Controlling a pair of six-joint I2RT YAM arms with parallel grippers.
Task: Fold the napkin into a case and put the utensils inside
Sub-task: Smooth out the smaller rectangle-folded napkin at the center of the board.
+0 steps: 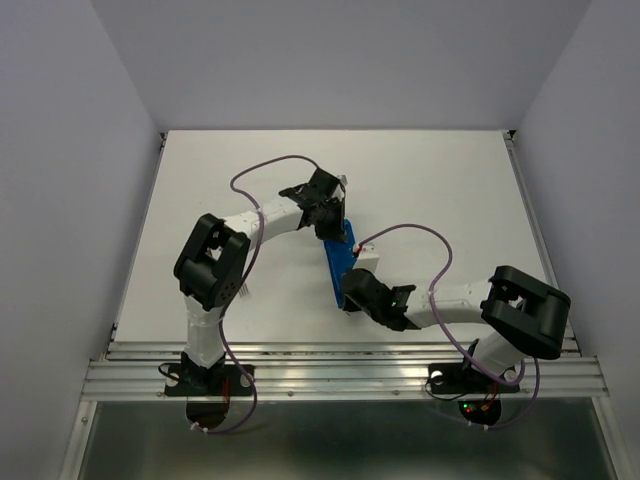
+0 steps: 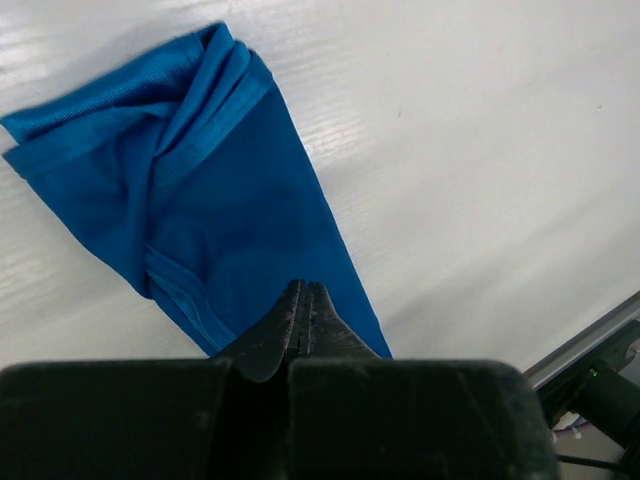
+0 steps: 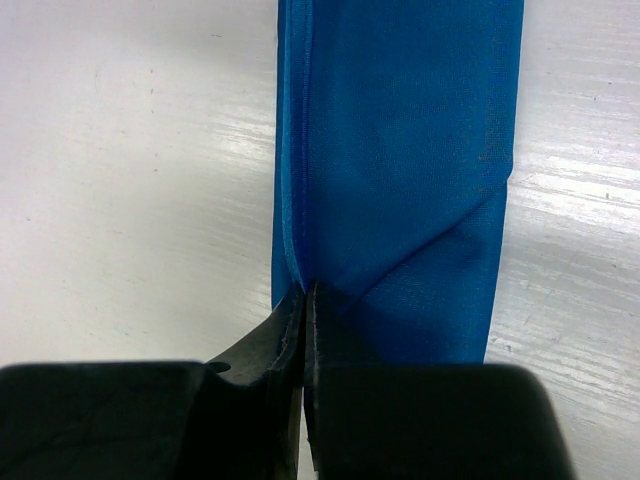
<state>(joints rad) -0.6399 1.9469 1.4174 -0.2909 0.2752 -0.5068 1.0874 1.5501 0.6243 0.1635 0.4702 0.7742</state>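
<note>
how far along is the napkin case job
Done: napkin is folded to a narrow strip. In hand: right gripper pinches one end, creases pulling toward it; left gripper is shut at the other end, grip unclear. To do: finish the folding and put utensils in; a fork's tines are in view.

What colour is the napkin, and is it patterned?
The napkin is plain bright blue, no pattern; the left wrist view shows it best.

Bench [image 1: 450, 180]: white, faintly streaked surface. Metal rail [image 1: 340, 370] runs along its near edge, at the bottom of the frame. Napkin [image 1: 338, 268] lies on the bench mid-frame. It is bright blue, folded to a narrow flat strip running roughly top to bottom. In the left wrist view its upper-left end is bunched, hems overlapping.
</note>
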